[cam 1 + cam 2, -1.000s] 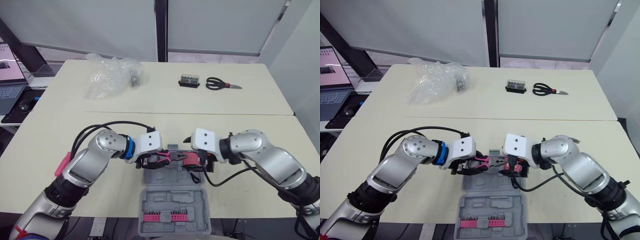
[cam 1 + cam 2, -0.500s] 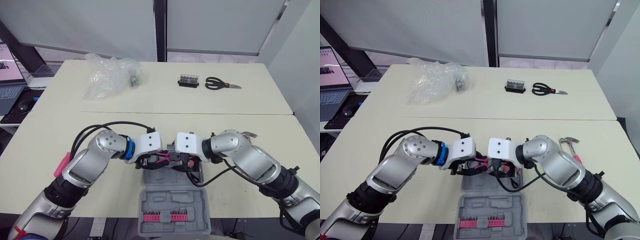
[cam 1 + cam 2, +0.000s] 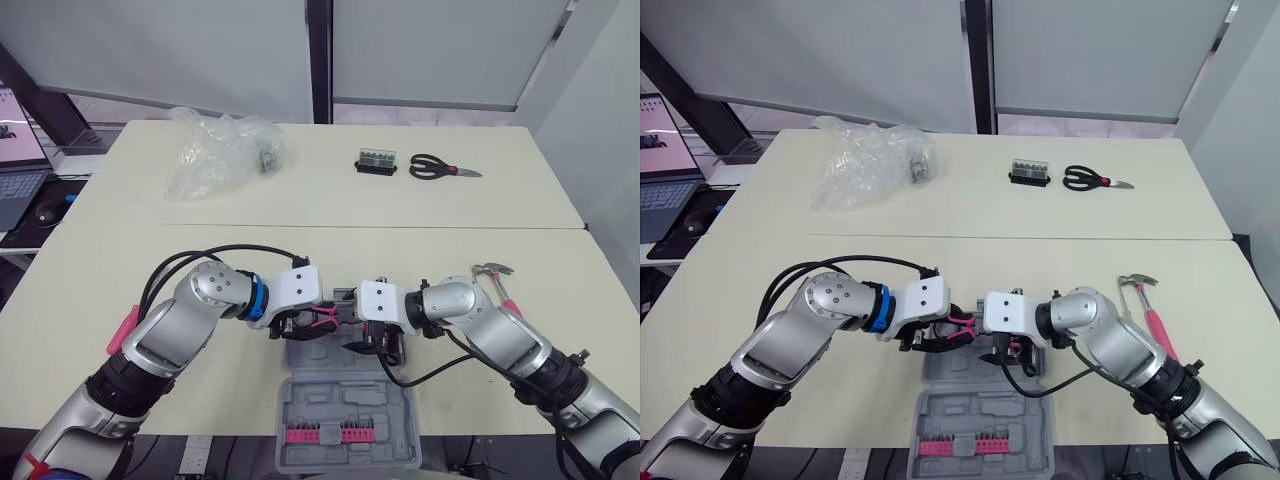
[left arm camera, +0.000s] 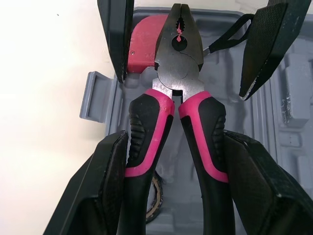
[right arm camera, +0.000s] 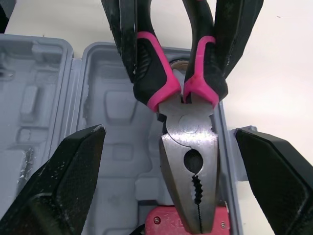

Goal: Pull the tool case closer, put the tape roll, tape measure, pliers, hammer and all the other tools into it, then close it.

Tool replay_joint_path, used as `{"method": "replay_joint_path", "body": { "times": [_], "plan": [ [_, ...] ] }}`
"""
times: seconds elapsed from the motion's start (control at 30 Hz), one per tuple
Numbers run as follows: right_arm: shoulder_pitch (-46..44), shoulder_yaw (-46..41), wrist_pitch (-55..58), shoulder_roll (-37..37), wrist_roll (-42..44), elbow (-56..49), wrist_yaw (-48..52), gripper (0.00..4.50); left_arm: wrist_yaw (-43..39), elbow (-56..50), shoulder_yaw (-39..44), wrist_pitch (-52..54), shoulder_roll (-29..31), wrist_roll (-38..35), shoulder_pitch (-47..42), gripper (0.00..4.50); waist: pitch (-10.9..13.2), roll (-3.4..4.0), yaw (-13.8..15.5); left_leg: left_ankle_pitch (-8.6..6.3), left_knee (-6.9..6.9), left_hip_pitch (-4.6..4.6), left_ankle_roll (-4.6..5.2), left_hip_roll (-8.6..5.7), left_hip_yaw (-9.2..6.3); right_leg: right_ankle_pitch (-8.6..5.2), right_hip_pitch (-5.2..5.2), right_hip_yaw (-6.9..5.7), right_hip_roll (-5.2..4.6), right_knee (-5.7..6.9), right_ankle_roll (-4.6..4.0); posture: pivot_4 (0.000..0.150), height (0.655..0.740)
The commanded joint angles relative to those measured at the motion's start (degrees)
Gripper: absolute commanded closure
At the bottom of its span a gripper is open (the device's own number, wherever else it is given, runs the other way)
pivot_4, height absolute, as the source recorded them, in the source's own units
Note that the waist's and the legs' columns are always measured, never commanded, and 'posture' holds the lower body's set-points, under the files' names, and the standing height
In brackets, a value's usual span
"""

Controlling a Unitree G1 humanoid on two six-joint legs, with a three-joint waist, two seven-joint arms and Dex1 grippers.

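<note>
Clamping the pliers [image 4: 178, 63] above the tool case [image 3: 345, 398], the left gripper [image 3: 298, 325] faces the right gripper [image 5: 168, 131], spread wide.

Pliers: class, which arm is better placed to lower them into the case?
Left. The left gripper holds the pliers by the handles above the open tool case; the right gripper is open around their head.

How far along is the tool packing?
Done so far: the tool case sits open at the robot's edge of the table, with a red item, likely the tape measure, and what looks like a tape roll inside. In hand: left gripper grips the pliers by the handles over the case; right gripper is open around their head. Left: hammer, scissors and bit holder lie on the table; case not closed.
</note>
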Motion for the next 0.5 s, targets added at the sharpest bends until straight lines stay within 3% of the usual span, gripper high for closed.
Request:
{"method": "replay_joint_path", "body": {
  "times": [0.03,0.13,0.17,0.27,0.4,0.5],
  "plan": [
    [0.5,-2.8,-2.5,1.0,1.1,0.1,0.5,0.0,-0.1,-2.3,0.3,-0.9,0.5,-0.1,-0.1,1.94,0.0,0.0,0.0,0.0,0.0,0.0,0.0,0.0,0.0,0.0,0.0,0.0,0.0,0.0,0.0,0.15,0.74],
    [0.7,-3.6,-2.9,1.6,1.2,0.6,0.5,0.0,-0.1,-2.7,0.5,-0.7,0.7,-0.2,0.1,1.94,0.0,0.0,0.0,0.0,0.0,0.0,0.0,0.0,0.0,0.0,0.01,0.0,0.0,0.0,0.0,0.15,0.74],
    [0.8,-3.8,-3.1,1.7,1.2,0.8,0.5,0.18,-0.1,-2.8,0.5,-0.7,0.7,-0.2,0.2,1.94,0.0,0.0,0.0,0.0,0.0,0.0,0.0,0.0,0.0,0.0,0.01,0.0,0.0,0.0,0.0,0.15,0.74],
    [1.1,-4.0,-3.5,2.0,0.9,1.0,0.7,0.9,0.0,-2.8,0.5,-0.8,0.6,-0.2,0.2,1.94,0.0,0.0,0.0,0.0,0.0,0.0,0.0,0.0,-0.01,0.0,0.0,-0.01,0.0,0.0,0.0,0.15,0.74],
    [1.4,-3.6,-4.4,1.9,0.0,1.3,0.9,2.27,0.0,-2.7,0.5,-1.0,0.5,-0.3,0.3,1.94,0.0,0.0,0.0,0.0,0.0,0.0,0.0,0.0,-0.01,0.0,0.01,-0.01,0.0,0.0,0.0,0.15,0.74],
    [1.5,-3.3,-5.1,1.7,-1.1,1.6,0.9,2.95,0.1,-2.4,0.6,-1.2,0.3,-0.3,0.1,1.94,0.0,0.0,0.0,0.0,0.0,0.0,0.0,0.0,-0.01,0.0,0.01,-0.01,0.0,0.0,0.0,0.15,0.74]
  ]
}}
